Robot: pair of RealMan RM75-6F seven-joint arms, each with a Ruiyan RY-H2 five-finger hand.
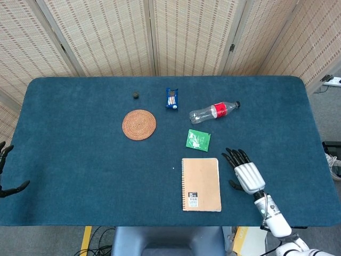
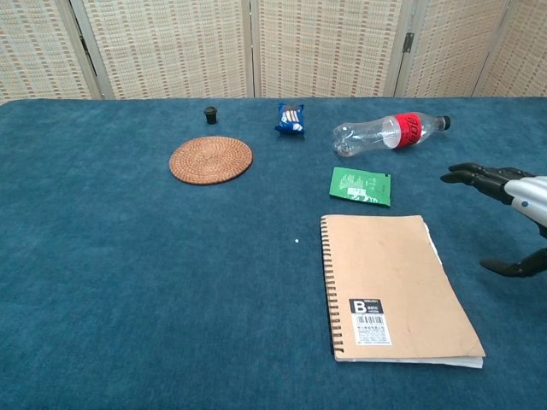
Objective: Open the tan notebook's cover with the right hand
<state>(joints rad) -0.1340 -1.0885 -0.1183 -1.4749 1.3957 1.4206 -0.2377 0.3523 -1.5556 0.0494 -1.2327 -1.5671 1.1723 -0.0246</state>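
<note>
The tan spiral notebook (image 1: 201, 184) (image 2: 393, 286) lies closed on the blue table, spiral at its left, a black label near its front edge. My right hand (image 1: 244, 172) (image 2: 508, 205) hovers just right of the notebook with fingers spread apart, holding nothing and clear of the cover. Only dark fingertips of my left hand (image 1: 6, 170) show at the table's far left edge, spread and empty.
Behind the notebook lies a green packet (image 1: 198, 140) (image 2: 361, 185). Further back are a plastic bottle with a red label (image 1: 214, 112) (image 2: 389, 133), a blue snack pack (image 1: 171, 98), a woven round coaster (image 1: 139, 124) and a small dark cap (image 1: 136, 95).
</note>
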